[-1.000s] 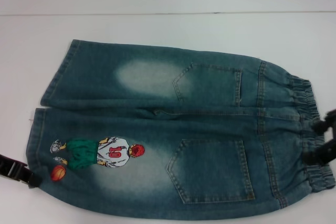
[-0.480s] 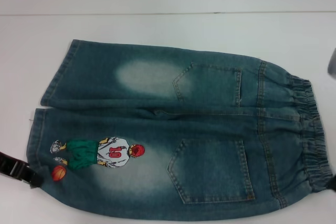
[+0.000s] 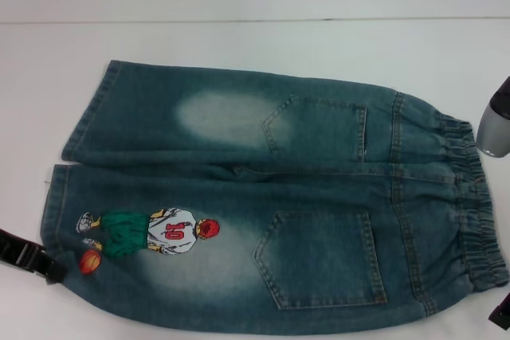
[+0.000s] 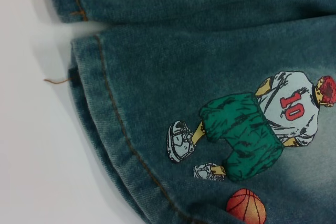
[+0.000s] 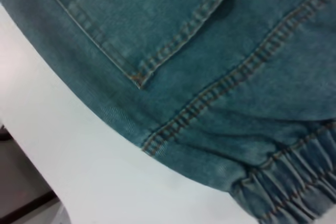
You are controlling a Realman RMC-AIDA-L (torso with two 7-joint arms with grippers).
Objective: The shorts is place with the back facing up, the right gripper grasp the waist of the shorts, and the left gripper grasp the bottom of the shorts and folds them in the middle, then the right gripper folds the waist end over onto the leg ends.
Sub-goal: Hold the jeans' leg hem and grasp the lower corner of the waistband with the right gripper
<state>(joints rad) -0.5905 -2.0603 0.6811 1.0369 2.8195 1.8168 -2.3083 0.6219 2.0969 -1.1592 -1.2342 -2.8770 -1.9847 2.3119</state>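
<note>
Now the shorts [image 3: 263,205] lie flat on the counter [image 3: 239,45] — left tool [image 3: 32,256] touches the hem, grip unclear.

The head camera looks forward and down from above and takes in the whole shorts [image 3: 263,205] on the white table [image 3: 239,45], with the waist [image 3: 474,205] at the right side of the picture and the leg hems [image 3: 60,197] at the left. The left wrist camera is very near to the cloth – it looks down on the hem corner and the cartoon print [image 4: 252,129], the same print [image 3: 151,232] that the head view shows small. The right wrist camera is also close and faces the lower waist corner: a pocket corner [image 5: 137,80], the ruffled band [image 5: 289,182] and the table edge [image 5: 31,156] – a part which the head view also covers.
</note>
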